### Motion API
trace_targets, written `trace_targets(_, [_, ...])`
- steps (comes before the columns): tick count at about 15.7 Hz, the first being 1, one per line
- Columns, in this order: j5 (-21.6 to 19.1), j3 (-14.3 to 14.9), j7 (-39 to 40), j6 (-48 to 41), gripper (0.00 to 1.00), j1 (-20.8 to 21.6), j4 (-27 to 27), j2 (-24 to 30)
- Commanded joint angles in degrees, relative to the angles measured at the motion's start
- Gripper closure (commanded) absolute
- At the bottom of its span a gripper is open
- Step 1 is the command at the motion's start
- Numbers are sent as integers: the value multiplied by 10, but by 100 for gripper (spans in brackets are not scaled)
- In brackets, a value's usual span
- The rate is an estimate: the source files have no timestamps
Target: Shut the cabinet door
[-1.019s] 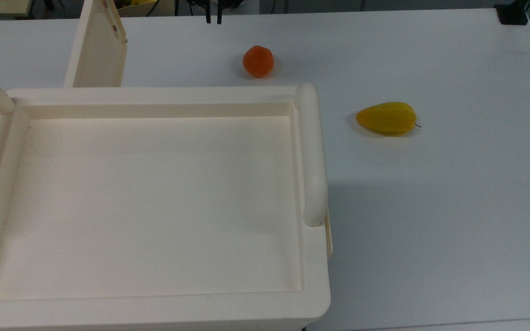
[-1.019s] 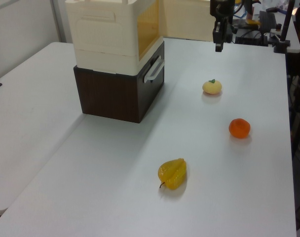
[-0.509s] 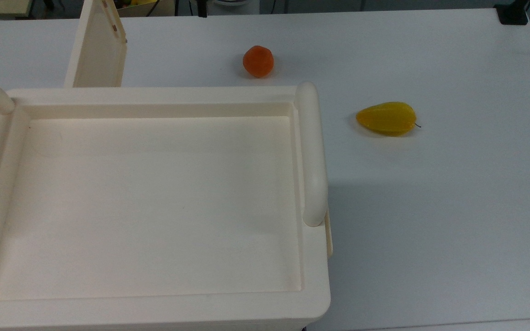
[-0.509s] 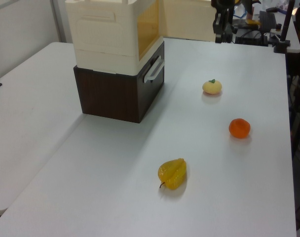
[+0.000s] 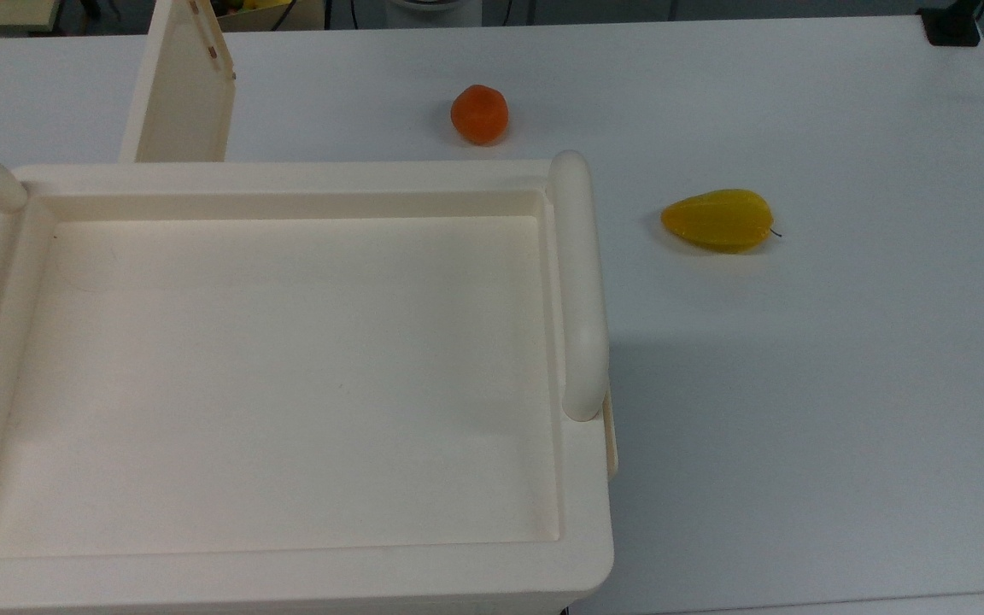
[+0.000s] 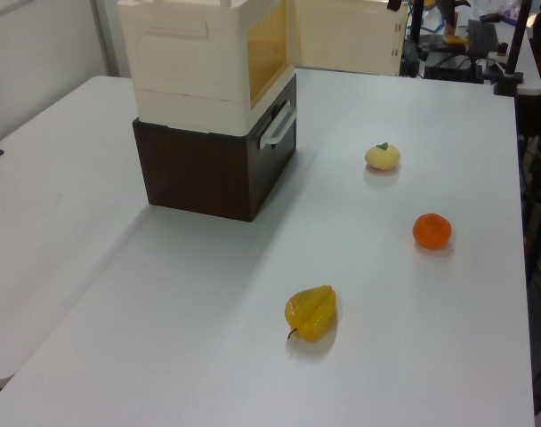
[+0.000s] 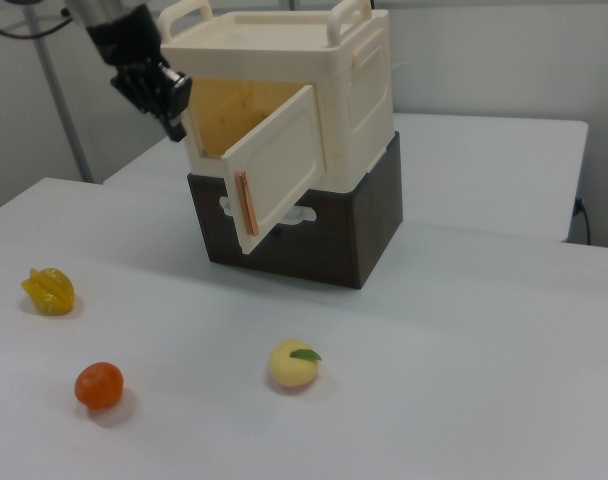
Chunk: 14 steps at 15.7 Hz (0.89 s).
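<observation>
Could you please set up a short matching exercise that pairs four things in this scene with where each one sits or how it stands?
Things:
1. cabinet door
2. cabinet
3. orange fruit
4. pincer

Places or states:
a. raised in the air beside the cabinet's open front
b. swung open
c. stacked on a dark brown box
d. on the table, between a yellow fruit and a pale fruit with a green leaf

Pairs: 1-b, 2-c, 3-d, 4-a
</observation>
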<state>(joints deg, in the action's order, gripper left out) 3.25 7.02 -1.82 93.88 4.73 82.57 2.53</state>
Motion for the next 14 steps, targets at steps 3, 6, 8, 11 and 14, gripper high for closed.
trace_targets(3, [-22,55,38,3,100,-16,-29,-5])
trace_targets(6, [-25,57,40,26,100,-49,-24,-7])
trace_targets(8, [-25,57,39,31,100,-62,-23,-19])
trace_targets(11, [-42,59,36,48,100,-69,-22,-31])
trace_targets(14, [-55,57,32,56,100,-68,-19,-52])
